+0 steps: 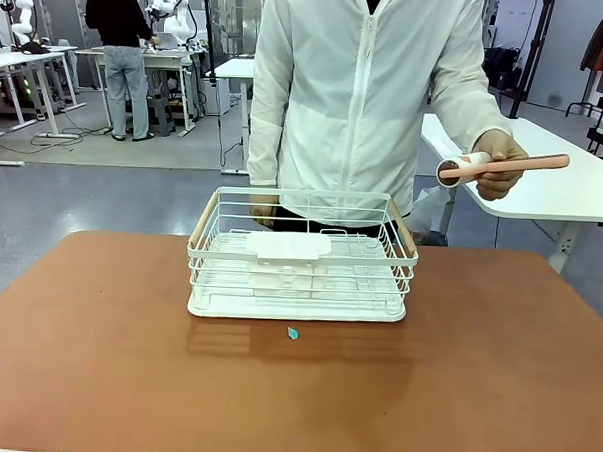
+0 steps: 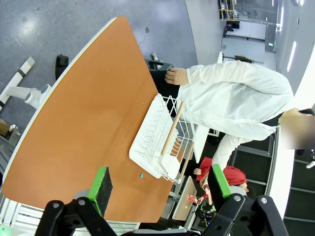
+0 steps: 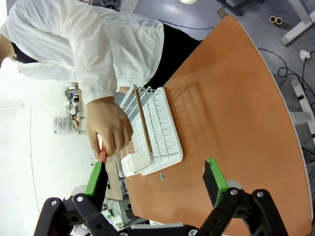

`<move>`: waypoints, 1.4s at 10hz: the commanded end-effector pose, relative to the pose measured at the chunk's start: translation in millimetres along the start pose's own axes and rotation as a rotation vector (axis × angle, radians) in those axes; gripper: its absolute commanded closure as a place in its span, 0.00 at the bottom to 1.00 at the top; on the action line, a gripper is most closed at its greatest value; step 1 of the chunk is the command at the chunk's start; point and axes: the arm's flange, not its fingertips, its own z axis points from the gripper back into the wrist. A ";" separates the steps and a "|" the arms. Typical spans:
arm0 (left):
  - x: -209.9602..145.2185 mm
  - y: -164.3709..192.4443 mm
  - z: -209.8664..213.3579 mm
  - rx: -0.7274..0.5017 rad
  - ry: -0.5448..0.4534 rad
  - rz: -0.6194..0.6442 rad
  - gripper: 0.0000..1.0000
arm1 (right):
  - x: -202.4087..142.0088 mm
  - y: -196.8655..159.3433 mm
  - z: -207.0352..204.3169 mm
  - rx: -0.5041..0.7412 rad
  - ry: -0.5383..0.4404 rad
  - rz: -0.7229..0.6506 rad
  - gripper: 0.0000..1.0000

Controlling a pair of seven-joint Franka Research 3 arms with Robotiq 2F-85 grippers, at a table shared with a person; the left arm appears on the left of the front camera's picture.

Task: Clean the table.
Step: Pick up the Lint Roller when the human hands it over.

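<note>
The right claw [image 3: 153, 179] hangs wide and empty above the reddish-brown tabletop [image 1: 475, 384], and the left claw [image 2: 160, 184] stands just as wide, holding nothing. Beyond them a white wire basket [image 1: 300, 256] sits mid-tabletop, with 1 small teal scrap [image 1: 293, 333] just in front of it. A person's hand [image 1: 503, 153] holds out a lint roller [image 1: 460, 171] on the robot's right. Cleaning seems not yet begun. The next move likely calls for the right claw to take the roller. No writing is legible.

No legible text, label, brand, number on table [image 1: 494, 395], wire basket [image 1: 303, 248], lint roller [image 1: 464, 169].
</note>
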 end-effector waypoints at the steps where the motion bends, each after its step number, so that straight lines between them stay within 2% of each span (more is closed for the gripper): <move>1: 2.2 0.4 2.5 -0.021 0.005 -0.014 0.00 | -23.2 34.4 0.1 -0.068 0.004 -0.025 0.00; 2: 2.2 0.4 2.5 -0.021 0.005 -0.014 0.00 | -45.9 62.0 -9.0 -0.047 0.062 -0.138 0.00; 4: 2.2 0.4 2.5 -0.021 0.005 -0.014 0.00 | -95.1 103.6 -48.1 -0.095 -0.015 -0.239 0.00; 6: 2.2 0.4 2.5 -0.021 0.005 -0.014 0.00 | -145.0 135.2 -82.1 -0.170 0.005 -0.251 0.00; 7: 2.2 0.4 2.5 -0.021 0.005 -0.014 0.00 | -159.8 140.4 -93.7 -0.196 0.010 -0.255 0.00; 9: 2.2 0.4 2.5 -0.021 0.005 -0.014 0.00 | -171.6 137.5 -113.5 -0.171 -0.019 -0.334 0.00; 12: 2.2 0.4 2.5 -0.021 0.005 -0.014 0.00 | -184.3 130.8 -134.3 -0.109 -0.049 -0.279 0.00; 14: 2.2 0.4 2.5 -0.021 0.005 -0.014 0.00 | -183.0 121.7 -140.2 -0.108 -0.020 -0.282 0.00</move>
